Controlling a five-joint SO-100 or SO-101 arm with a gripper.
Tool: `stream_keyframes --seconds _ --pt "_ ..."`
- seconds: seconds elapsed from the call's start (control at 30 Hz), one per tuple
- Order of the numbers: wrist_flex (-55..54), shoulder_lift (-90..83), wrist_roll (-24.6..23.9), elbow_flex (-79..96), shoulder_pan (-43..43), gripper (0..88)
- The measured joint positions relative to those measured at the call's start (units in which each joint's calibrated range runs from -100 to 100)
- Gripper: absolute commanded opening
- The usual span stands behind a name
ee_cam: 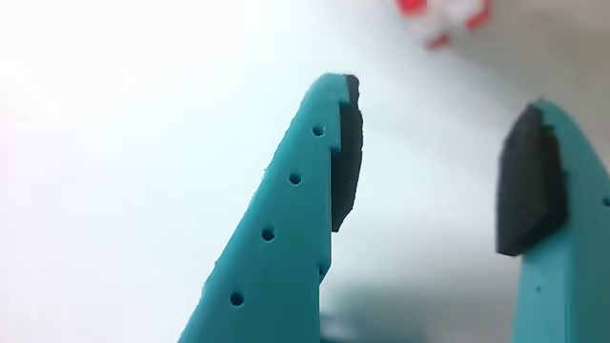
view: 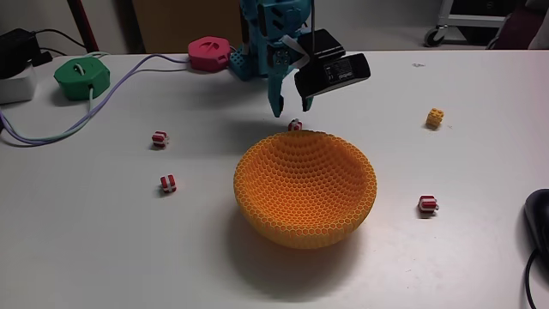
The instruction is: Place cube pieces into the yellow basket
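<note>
The end effector (view: 292,112) hangs agape over a cube piece (view: 295,125) behind the yellow basket (view: 306,190).

tool (view: 292,112) open above cube (view: 295,125) | yellow basket (view: 305,190) mid-table | four cubes (view: 159,139) scattered

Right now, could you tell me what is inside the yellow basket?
The fixed view shows nothing in the yellow basket, just bare honeycomb mesh on the far inner wall and bottom. The near rim hides the inside of the near wall, so a cube piece there would go unseen.
</note>
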Motion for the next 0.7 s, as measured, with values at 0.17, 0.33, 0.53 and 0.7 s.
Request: stream_keyframes --seconds 0.17,0.33,0.53,0.7 --pt "-10.6 7.5 -0.6 2.2 -0.4 23.2" --pt "-19.6 11.1 -1.0 4.4 -0.3 17.9" --pt "-25.4 12.3 -1.3 6.8 0.2 0.0" --pt "-25.6 12.2 -0.6 8.6 0.4 0.0"
